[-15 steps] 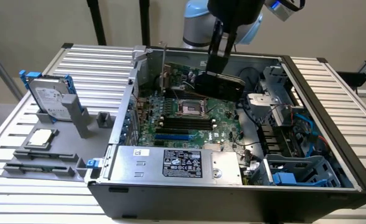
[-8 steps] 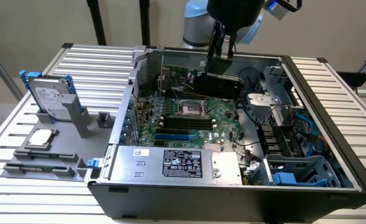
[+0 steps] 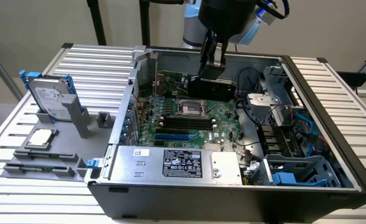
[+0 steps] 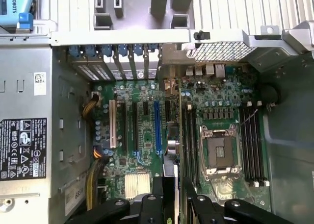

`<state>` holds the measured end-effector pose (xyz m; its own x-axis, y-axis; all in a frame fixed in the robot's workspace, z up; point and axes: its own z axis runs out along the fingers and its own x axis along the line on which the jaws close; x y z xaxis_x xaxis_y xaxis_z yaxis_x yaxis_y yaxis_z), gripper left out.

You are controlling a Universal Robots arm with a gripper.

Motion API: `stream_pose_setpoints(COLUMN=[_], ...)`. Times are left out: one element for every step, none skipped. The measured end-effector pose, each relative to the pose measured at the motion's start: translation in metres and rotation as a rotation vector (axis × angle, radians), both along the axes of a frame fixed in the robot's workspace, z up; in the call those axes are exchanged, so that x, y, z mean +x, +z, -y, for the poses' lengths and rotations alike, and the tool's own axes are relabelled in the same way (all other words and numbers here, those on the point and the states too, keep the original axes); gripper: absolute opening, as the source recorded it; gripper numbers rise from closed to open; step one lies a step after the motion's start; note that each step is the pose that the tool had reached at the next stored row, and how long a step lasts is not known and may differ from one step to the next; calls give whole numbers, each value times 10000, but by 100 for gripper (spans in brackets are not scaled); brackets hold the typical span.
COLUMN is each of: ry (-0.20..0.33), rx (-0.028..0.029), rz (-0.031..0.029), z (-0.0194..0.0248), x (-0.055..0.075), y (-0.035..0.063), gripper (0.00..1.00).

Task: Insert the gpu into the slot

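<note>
The gpu (image 3: 214, 88), a flat black card, hangs inside the open computer case above the middle of the green board. My gripper (image 3: 211, 73) comes down from above and is shut on its upper edge. In the wrist view the gpu (image 4: 177, 177) shows edge-on as a thin strip between my fingers (image 4: 152, 207). The slot (image 3: 172, 138) is a long bright-blue strip on the near part of the board. In the wrist view the slot (image 4: 157, 126) runs parallel to the card's edge. The card is offset from it toward the CPU socket and is not touching it.
A silver labelled power supply (image 3: 170, 163) fills the case's near side. The square CPU socket (image 3: 192, 108) and black memory slots (image 3: 184, 123) lie on the far side of the card from the slot. Cables and a drive cage (image 3: 295, 172) crowd the exterior view's right. A hard drive (image 3: 49, 98) stands outside the case.
</note>
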<state>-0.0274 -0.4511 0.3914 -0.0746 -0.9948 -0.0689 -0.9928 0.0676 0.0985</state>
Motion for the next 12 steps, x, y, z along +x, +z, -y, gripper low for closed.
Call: stream_pose_setpoints(ry=[25,52,79,102,125,149,172,196,225,252,281,306], rx=[4,9,12,15,17,23,29,39,49,58,68,76], rz=[10,18,24,27,27,27,27,28,28,28,27,28], z=[2,4,7,11,15,19,25,33,42,50,58,66], x=[-21,-40,-60,-79,-97,-115,-129,-140,-149,-157,-164,-170], y=[-16,-34,-53,-71,-89,-107,-125,-143,-162,-180,-199,-216], gripper=[26,26,26,26,26,26,26,26,26,26,26,26])
